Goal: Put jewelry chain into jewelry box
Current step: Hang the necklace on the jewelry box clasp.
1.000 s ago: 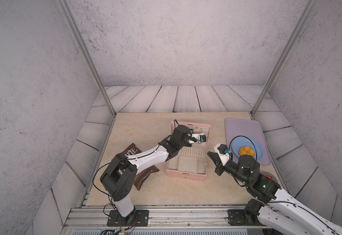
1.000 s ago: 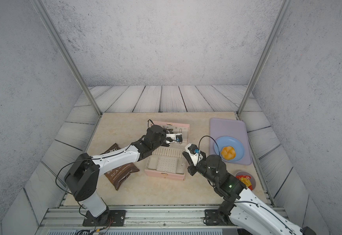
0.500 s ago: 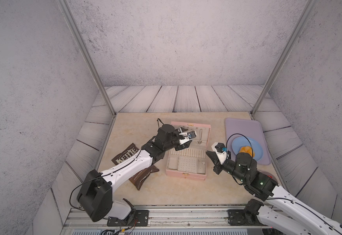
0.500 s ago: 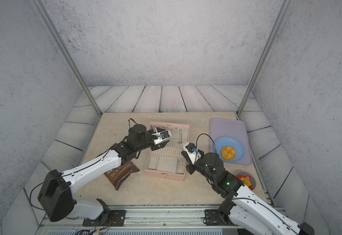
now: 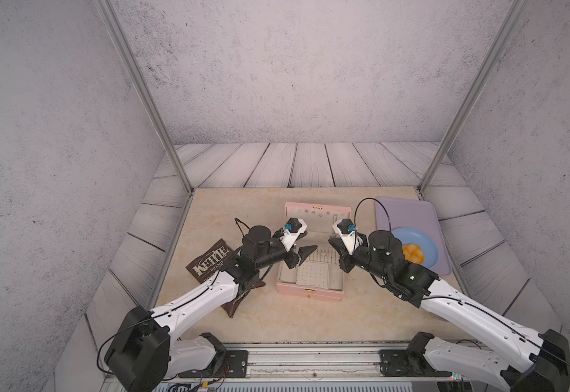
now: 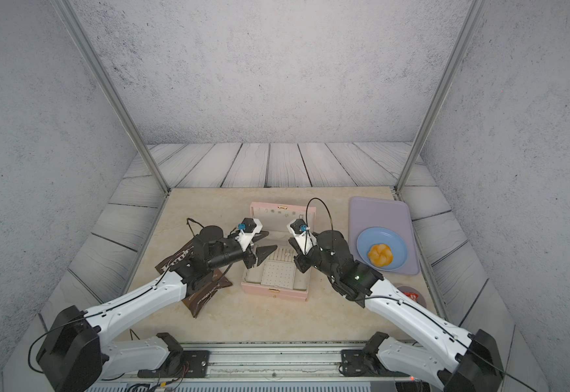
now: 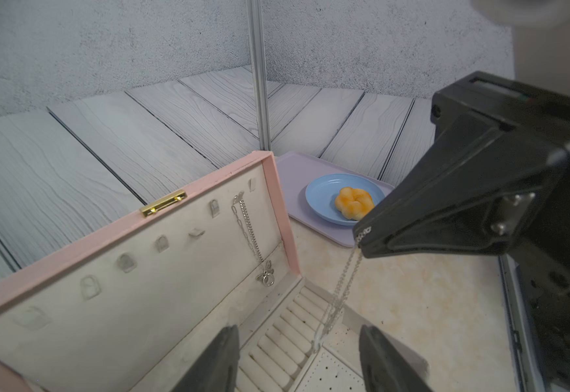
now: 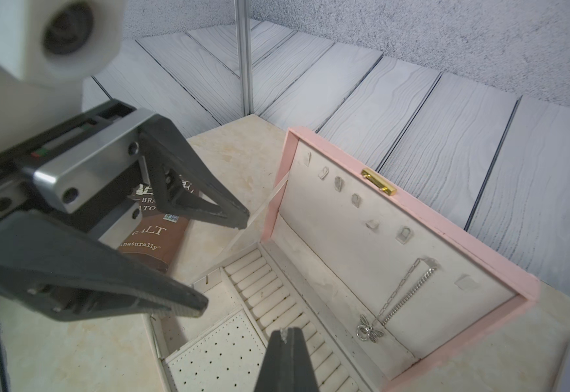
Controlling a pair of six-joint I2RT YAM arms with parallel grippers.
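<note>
The right gripper (image 7: 361, 237), reaching in from 3 o'clock, is pinched closed on the top end of the chain (image 7: 340, 288). The chain hangs straight down over the ring rolls of the open pink box (image 5: 310, 294) at the middle of the counter (image 5: 277, 315). It is likely held high so the slack can settle inside. The left gripper (image 5: 305, 241), at the box's 9 o'clock, is open and empty, clear of the chain. A butterfly necklace (image 8: 370, 331) hangs on the lid (image 8: 344, 237), toward 1 o'clock.
</note>
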